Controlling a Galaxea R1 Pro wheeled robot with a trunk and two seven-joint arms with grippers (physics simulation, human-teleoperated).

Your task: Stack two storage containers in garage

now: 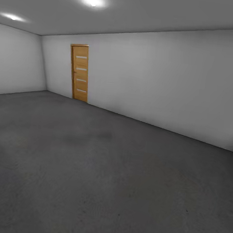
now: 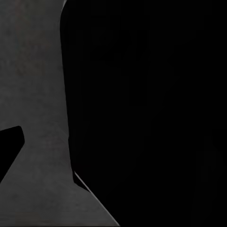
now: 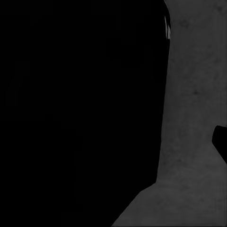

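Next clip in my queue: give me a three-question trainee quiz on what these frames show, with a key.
1. True or false: the floor in the head view is light wood plank.
2. Which is the only door on the far wall?
A. a wood-framed glass door
B. a light-wood door with small pale slots
C. a metal roller door
3. Fill in: the ceiling shows ___ lit lights.

Key
1. False: it is dark grey and rough.
2. B
3. Two: one bright light and a second light toward the left wall. Both wrist views show grey floor beside large black shapes, so the gripper states cannot be read.
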